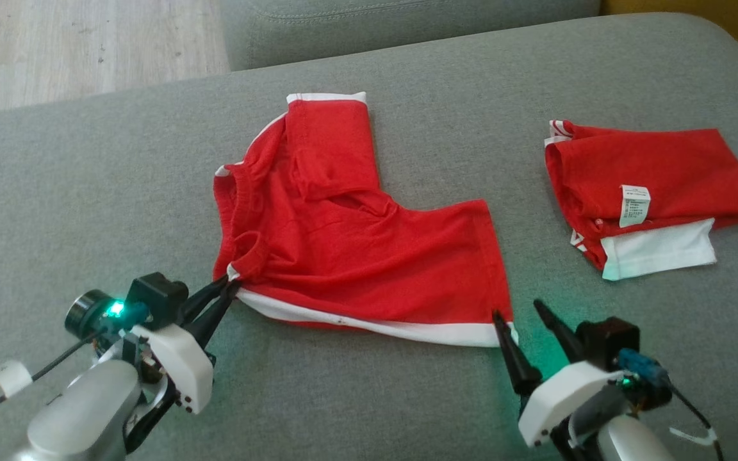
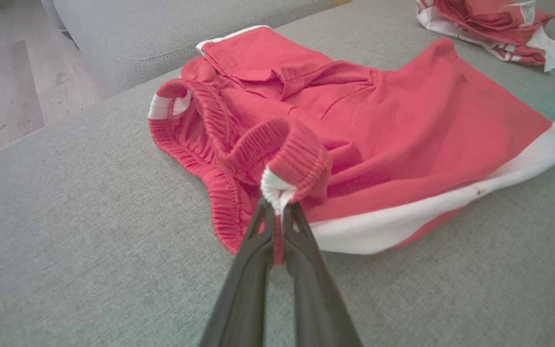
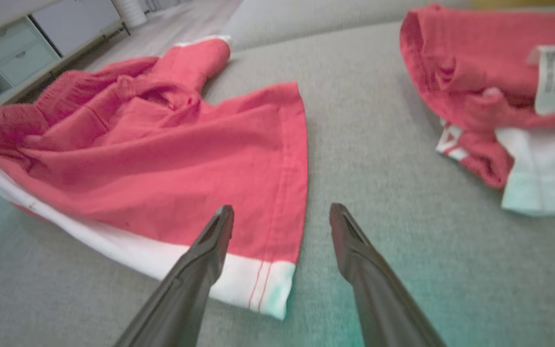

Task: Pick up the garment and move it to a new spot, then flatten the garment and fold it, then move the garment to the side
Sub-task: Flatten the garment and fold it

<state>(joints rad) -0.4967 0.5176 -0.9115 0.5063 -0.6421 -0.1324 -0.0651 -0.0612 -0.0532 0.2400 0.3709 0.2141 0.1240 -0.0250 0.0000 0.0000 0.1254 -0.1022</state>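
the red shorts (image 1: 356, 256) lie a bit crumpled in the middle of the grey sofa seat (image 1: 87, 192). they look soft, light and floppy, so they will likely sag and bunch when you lift. hold them by the thick corners. your left fingers (image 1: 210, 305) are pinched tight on the stretchy waistband (image 2: 282, 159), arm low. your right fingers (image 1: 511, 355) are wide open, low, one on each side of the white hem corner (image 3: 268, 284), holding nothing.
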